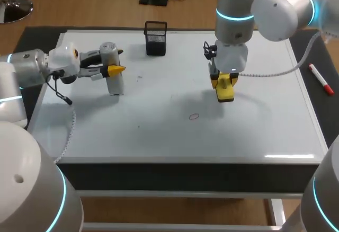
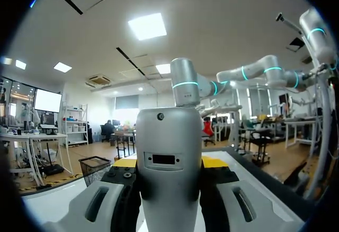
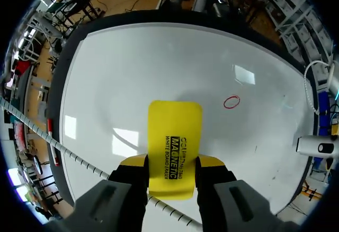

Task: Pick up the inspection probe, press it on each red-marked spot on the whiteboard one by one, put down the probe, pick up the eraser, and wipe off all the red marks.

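A black wire-mesh cup [image 1: 155, 37] stands upright beyond the left gripper [image 1: 118, 69], off toward the right gripper [image 1: 224, 82] and farther back than either, well apart from both. In the left wrist view it shows ahead of that gripper, to one side. A marker [image 1: 321, 79] with a white barrel and red cap lies flat and slanted on the dark bench [image 1: 310, 46], well out past the right gripper's outer side.
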### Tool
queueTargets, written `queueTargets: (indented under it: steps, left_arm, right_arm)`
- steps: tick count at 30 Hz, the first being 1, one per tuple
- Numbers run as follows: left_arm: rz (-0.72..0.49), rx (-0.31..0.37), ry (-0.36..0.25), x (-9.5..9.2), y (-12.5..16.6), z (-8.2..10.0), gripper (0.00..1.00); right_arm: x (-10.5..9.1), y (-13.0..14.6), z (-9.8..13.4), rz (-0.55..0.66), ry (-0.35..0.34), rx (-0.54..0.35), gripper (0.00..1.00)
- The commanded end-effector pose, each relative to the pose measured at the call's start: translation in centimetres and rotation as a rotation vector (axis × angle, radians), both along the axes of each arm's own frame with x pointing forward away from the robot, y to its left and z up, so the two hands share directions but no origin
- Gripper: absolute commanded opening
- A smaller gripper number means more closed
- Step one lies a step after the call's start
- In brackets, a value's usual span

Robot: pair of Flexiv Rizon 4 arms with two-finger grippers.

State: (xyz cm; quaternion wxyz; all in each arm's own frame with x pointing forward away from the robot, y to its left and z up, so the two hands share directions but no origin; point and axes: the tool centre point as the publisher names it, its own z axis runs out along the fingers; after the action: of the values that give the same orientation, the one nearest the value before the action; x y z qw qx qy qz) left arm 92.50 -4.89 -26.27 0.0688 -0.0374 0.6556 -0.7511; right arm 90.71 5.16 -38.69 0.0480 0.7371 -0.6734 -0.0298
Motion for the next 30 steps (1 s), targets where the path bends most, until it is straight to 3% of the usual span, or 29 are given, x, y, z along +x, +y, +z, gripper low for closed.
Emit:
queueTargets:
  steps: [1,16,30]
  left_arm:
    - [-0.001,-0.004,-0.002,0.0,0.0,0.0,0.00]
    - [-0.001,-0.004,-0.002,0.0,0.0,0.0,0.00]
    - [-0.001,-0.004,-0.002,0.0,0.0,0.0,0.00]
  right_arm:
    - [-1.1,0.9,-0.3,0.033,-0.004,-0.013,0.00]
    - [-6.8,7.3,-0.5,0.144,-0.027,0.067,0.00]
    - [-8.2,11.1,-3.0,0.192,-0.016,0.093,0.00]
